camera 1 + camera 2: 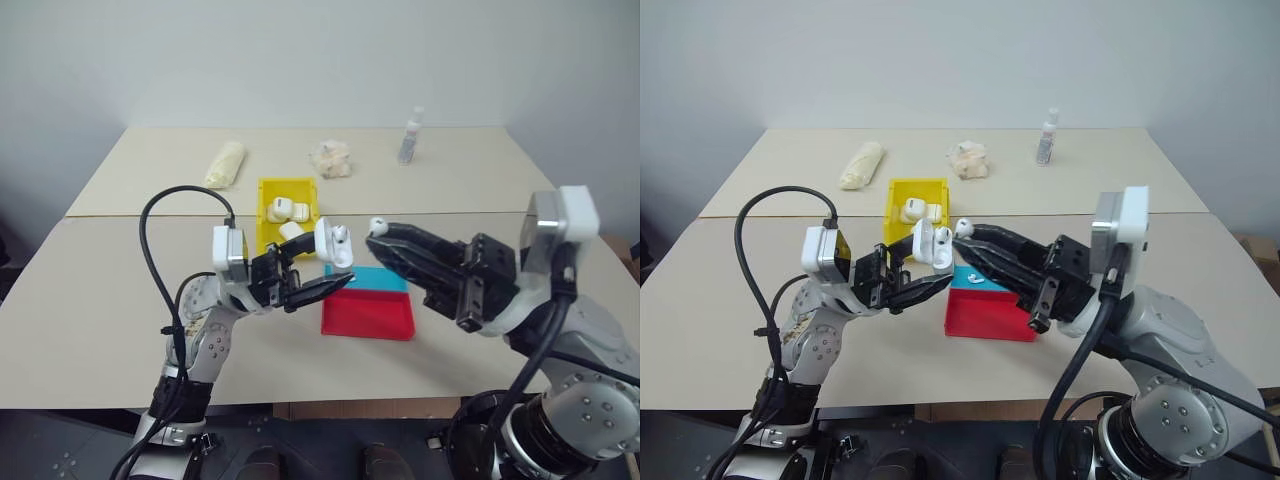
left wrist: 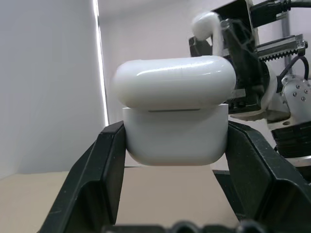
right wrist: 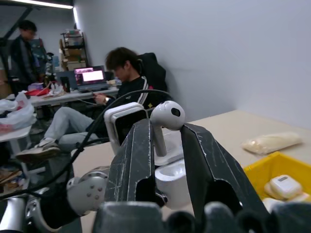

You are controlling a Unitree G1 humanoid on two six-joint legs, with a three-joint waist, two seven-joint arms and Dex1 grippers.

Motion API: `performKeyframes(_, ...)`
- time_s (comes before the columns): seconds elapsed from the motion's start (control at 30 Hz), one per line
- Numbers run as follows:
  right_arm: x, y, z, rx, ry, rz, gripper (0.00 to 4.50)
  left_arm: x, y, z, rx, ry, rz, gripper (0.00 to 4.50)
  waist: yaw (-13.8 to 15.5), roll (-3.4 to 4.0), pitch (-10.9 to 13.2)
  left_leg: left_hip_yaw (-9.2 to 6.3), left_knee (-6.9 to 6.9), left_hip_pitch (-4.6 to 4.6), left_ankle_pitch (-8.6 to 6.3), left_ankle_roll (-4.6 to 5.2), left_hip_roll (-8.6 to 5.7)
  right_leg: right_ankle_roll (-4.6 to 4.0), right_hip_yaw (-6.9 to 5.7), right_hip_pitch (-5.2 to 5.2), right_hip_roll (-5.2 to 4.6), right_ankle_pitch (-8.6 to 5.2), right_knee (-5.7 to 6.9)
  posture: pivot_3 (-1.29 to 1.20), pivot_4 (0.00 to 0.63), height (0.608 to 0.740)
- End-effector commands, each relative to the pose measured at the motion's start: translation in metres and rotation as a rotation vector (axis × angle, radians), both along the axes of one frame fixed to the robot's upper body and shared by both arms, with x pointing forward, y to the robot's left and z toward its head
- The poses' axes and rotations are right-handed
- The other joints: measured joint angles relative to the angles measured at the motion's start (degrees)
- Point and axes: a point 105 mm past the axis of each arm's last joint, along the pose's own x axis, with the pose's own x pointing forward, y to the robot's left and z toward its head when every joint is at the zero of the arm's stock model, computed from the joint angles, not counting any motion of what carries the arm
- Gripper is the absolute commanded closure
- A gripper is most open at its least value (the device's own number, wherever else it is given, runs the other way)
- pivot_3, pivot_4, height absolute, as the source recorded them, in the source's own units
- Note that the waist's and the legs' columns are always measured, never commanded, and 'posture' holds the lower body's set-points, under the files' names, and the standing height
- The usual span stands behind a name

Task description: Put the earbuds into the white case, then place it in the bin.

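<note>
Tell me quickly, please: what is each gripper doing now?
Left gripper: closed on the white case, its lid open.
Right gripper: closed on one earbud, near the case.

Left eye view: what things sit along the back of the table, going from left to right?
Pale wrapped packet → crumpled whitish bag → small bottle.

Stereo head pair looking forward and down over the table (image 1: 100,290), wrist cameras close behind their fingers, facing each other, all sharing the white case (image 2: 175,109).
</note>
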Motion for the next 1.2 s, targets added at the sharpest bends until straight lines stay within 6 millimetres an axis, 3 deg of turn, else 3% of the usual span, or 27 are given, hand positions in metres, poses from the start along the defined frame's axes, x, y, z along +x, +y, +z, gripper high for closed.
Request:
performKeyframes(0.03,-0.003,0.005,0.003,0.007,-0.047,0.01,3.67,-0.005,-0.001,0.008,-0.009,-0.039,-0.026,1.74,0.01,0.0,0.0,0.0,0.0,-0.01,0.0,0.0,0.0,0.0,0.0,0.0,0.0,0.0,-0.01,0.0,0.15,0.74)
performKeyframes(0.3,0.007,0.009,0.0,-0.03,-0.064,-0.011,3.67,-0.007,-0.002,0.007,-0.008,-0.044,-0.021,1.74,0.13,-0.01,0.0,-0.01,0.0,-0.06,0.0,0.01,-0.01,0.0,-0.01,0.01,0.0,0.0,-0.08,0.0,0.15,0.74)
performKeyframes(0.97,0.008,0.015,-0.014,-0.095,-0.034,0.03,3.67,-0.008,-0.001,0.003,-0.022,-0.053,0.015,1.74,0.23,-0.01,0.0,-0.01,0.0,-0.06,-0.01,0.02,0.0,0.0,-0.01,0.02,0.0,0.0,-0.14,0.0,0.15,0.74)
performKeyframes(1.0,0.008,0.015,-0.015,-0.104,-0.034,0.028,3.13,-0.008,-0.001,0.003,-0.022,-0.053,0.016,1.74,0.22,-0.01,0.0,-0.01,0.0,-0.06,-0.01,0.03,0.0,0.0,-0.01,0.02,0.0,0.0,-0.14,0.0,0.15,0.74)
performKeyframes(1.17,0.007,0.014,-0.018,-0.134,-0.047,0.022,1.59,-0.007,-0.001,0.003,-0.021,-0.053,0.021,1.74,0.28,-0.02,0.0,-0.01,0.0,-0.05,-0.01,0.03,0.0,0.0,-0.02,0.04,0.0,0.0,-0.14,0.0,0.15,0.74)
performKeyframes(1.2,0.007,0.013,-0.018,-0.136,-0.05,0.02,1.59,-0.006,-0.001,0.003,-0.019,-0.052,0.023,1.74,0.28,-0.02,0.0,-0.01,0.0,-0.05,-0.01,0.03,0.0,0.0,-0.02,0.04,0.0,0.0,-0.15,0.0,0.15,0.74)
